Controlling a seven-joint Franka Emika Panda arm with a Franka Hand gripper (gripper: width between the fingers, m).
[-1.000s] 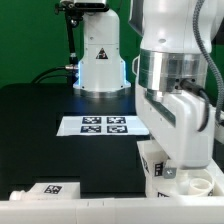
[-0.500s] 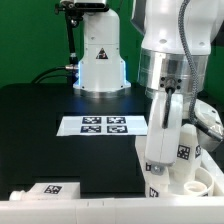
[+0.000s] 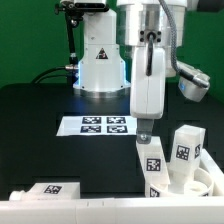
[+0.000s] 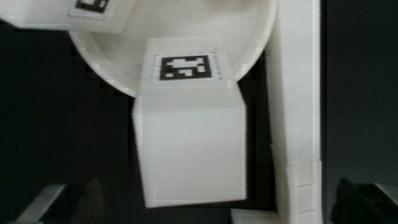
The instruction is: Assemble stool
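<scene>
The white round seat [image 3: 206, 181] lies at the exterior view's lower right, against the front wall. Two chunky white legs stand up on it, one with its tag facing the camera [image 3: 153, 166] and one behind it [image 3: 186, 150]. A third leg [image 3: 50, 190] lies loose at the lower left. My gripper [image 3: 146, 130] hangs just above the nearer leg and to its left, holding nothing. In the wrist view the jaws stand wide apart, with dark fingertips [image 4: 68, 206] at the picture's corners. The tagged leg [image 4: 192, 150] and the seat [image 4: 178, 35] lie beneath my gripper [image 4: 214, 208].
The marker board [image 3: 105, 125] lies mid-table on the black surface. The white robot base [image 3: 100, 60] stands behind it. A white wall [image 3: 100, 206] runs along the table's front edge and shows as a strip in the wrist view [image 4: 295, 110].
The arm has risen and moved toward the exterior view's left. The two upright legs it covered are now in plain sight.
</scene>
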